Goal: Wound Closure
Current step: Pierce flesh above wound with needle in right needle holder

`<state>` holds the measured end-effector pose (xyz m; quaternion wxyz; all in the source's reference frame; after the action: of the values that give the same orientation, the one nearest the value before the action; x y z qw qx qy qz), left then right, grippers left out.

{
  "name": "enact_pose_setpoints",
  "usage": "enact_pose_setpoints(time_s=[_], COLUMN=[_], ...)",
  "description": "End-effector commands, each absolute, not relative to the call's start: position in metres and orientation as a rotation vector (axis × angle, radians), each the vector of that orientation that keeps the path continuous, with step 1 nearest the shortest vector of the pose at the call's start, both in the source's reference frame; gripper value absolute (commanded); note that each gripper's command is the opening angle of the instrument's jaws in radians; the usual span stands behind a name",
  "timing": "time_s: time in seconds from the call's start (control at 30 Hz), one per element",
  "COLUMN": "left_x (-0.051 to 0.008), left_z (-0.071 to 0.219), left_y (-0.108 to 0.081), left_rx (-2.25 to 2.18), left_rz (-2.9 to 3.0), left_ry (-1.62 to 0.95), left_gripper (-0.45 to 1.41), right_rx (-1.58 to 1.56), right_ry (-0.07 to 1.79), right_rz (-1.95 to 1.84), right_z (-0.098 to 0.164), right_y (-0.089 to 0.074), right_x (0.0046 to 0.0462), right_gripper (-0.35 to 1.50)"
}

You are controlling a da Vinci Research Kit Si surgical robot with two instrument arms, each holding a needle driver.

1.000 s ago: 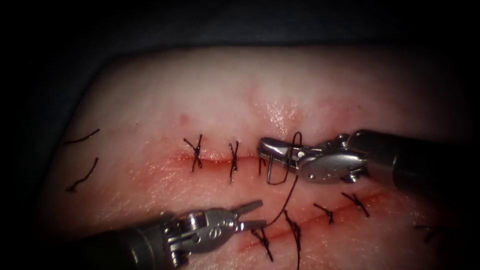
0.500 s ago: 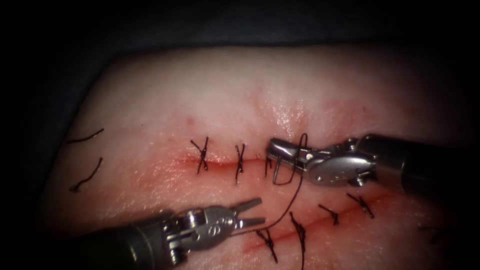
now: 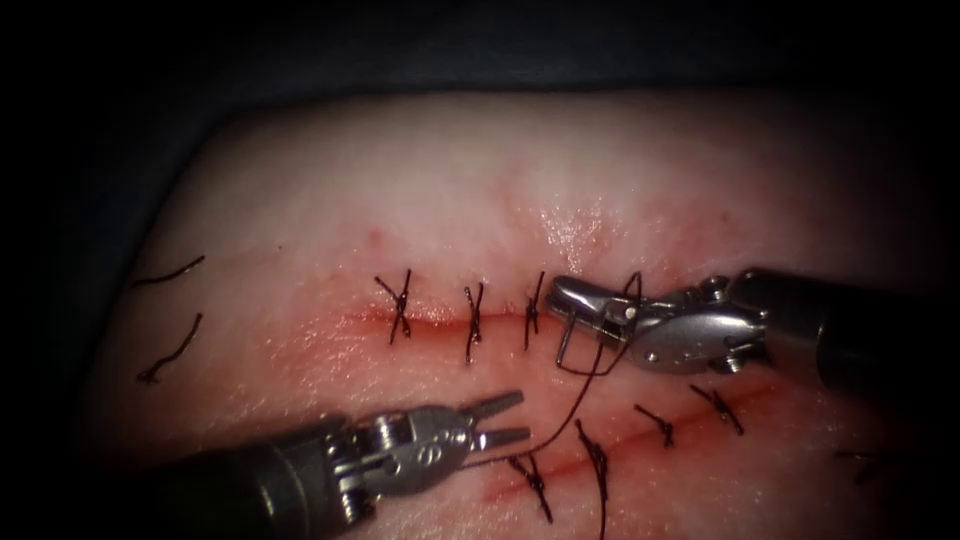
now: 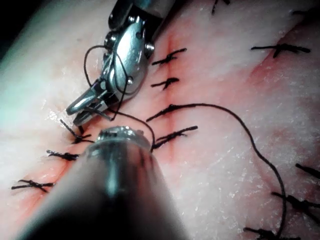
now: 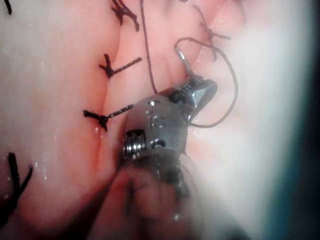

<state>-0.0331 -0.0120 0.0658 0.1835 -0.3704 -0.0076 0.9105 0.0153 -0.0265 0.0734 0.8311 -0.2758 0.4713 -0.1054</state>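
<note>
My right tool (image 3: pixel 556 292) reaches in from the right over the upper cut (image 3: pixel 440 320) in the tissue (image 3: pixel 450 200). Its jaws are shut on the curved needle (image 3: pixel 566 345) near one end. The needle hangs below the jaws, just right of the third stitch (image 3: pixel 533 312), and is not in the tissue. A loop of thread (image 3: pixel 631 287) lies over this tool, then runs down to the left and passes under my left tool (image 3: pixel 510 420). The left tool's jaws are open and hold nothing. The right tool (image 4: pixel 80 111) and needle (image 5: pixel 182 60) also show in the wrist views.
Three stitches (image 3: pixel 472 322) cross the upper cut. A second cut (image 3: pixel 640 432) lower right carries several stitches. Two cut ends of thread (image 3: pixel 168 350) lie on the tissue at far left. Red fluid (image 3: pixel 330 335) wets the tissue around both cuts.
The right tool has moved to the right with the needle and the thread loop, uncovering the third stitch. The left tool has stayed almost still.
</note>
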Motion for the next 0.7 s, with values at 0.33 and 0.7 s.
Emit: enact_pose_setpoints(time_s=[0.33, 0.7], left_x=[-0.0339, -0.0339], left_z=[0.0661, 0.0661], left_y=[-0.0109, -0.0107], left_rx=[-1.046, -1.042], left_rz=[2.571, 2.576], left_ry=[-0.024, -0.019], left_gripper=[-0.15, -0.16], right_rx=[-0.531, -0.465], right_ry=[0.964, 0.93], right_rz=[-0.193, -0.177], right_z=[0.0759, 0.0774], right_y=[-0.027, -0.0277], right_x=[0.0155, 0.0153], right_gripper=[-0.35, -0.35])
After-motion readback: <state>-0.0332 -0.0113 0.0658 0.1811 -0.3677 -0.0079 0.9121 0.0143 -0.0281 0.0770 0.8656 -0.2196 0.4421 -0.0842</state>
